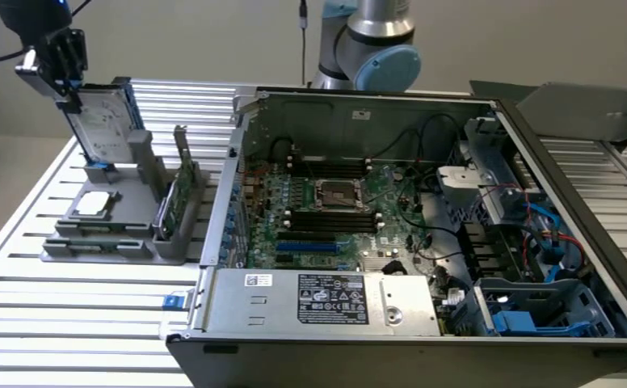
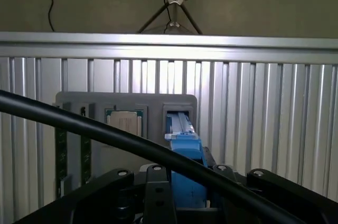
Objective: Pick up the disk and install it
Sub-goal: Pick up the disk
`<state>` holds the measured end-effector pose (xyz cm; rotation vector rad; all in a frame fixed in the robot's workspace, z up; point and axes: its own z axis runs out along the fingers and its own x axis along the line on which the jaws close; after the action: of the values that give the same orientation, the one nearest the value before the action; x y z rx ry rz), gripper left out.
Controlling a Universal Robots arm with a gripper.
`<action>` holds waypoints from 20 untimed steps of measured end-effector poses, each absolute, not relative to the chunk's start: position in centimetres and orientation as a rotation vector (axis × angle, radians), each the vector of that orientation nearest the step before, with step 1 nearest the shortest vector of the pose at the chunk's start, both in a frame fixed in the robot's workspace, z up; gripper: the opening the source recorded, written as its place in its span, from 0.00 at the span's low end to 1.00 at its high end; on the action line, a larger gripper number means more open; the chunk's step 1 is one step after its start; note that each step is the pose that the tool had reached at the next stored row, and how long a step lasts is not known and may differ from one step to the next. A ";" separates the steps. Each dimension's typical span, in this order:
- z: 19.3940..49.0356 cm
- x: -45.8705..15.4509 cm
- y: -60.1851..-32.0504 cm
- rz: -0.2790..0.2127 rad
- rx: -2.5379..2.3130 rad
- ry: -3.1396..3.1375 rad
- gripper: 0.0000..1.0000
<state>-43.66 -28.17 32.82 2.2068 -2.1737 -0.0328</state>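
Slatted metal tabletop point(image 1: 33, 323) with a grey holder point(image 1: 119, 238) by its edge at the exterior view's left. Gripper point(image 1: 68, 85) clamped on the upper end of the disk point(image 1: 107, 121), which stands tilted, lower end at the holder's rear slot. Open computer case point(image 1: 335, 113) occupies the tabletop's other side.

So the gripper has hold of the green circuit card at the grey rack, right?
No, the gripper has hold of the disk at the grey rack; the green circuit card stands free beside it. The exterior view shows this.
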 end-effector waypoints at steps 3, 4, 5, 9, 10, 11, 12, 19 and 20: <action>34.2 -43.7 -28.1 -0.032 2.206 -2.173 0.33; 34.6 -43.7 -28.1 -0.031 2.206 -2.173 0.33; 35.1 -43.7 -28.1 -0.031 2.206 -2.173 0.33; 36.9 -43.7 -28.1 -0.031 2.206 -2.173 0.33; 37.4 -43.7 -28.1 -0.031 2.206 -2.173 0.33; 37.8 -43.6 -28.1 -0.031 2.206 -2.173 0.33; 38.3 -43.6 -28.1 -0.031 2.206 -2.173 0.33; 41.4 -42.1 -28.1 -0.031 2.206 -2.173 0.33; 41.9 -41.7 -28.1 -0.031 2.206 -2.173 0.33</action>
<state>-41.72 -28.13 41.90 2.2057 -2.1726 -0.0307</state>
